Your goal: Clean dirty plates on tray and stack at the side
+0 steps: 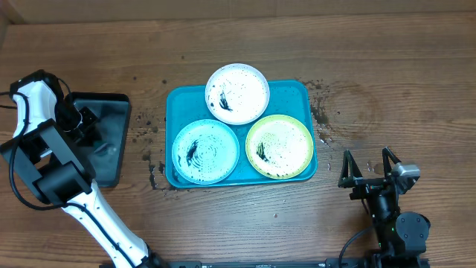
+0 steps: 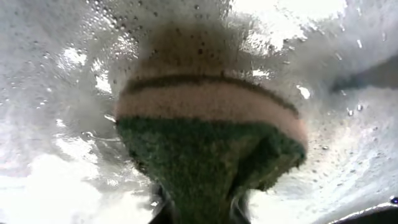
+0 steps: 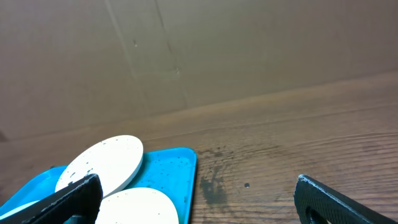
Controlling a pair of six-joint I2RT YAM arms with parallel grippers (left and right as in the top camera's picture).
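The teal tray (image 1: 297, 91) holds three speckled plates: a white plate (image 1: 236, 93) at the back, a light blue plate (image 1: 205, 151) front left and a yellow-green plate (image 1: 280, 146) front right. My left gripper (image 1: 84, 123) is down in the black tray (image 1: 111, 160) left of the teal tray. In the left wrist view it (image 2: 196, 211) is shut on a green and yellow sponge (image 2: 211, 124) pressed on a wet surface. My right gripper (image 1: 368, 173) is open and empty, right of the tray. The right wrist view shows it (image 3: 199, 211) with the white plate (image 3: 102, 163) and the tray corner (image 3: 180, 165).
Dark specks and smears lie on the wooden table right of the teal tray (image 1: 321, 112) and between the two trays (image 1: 152, 160). A cardboard wall (image 3: 186, 50) stands behind the table.
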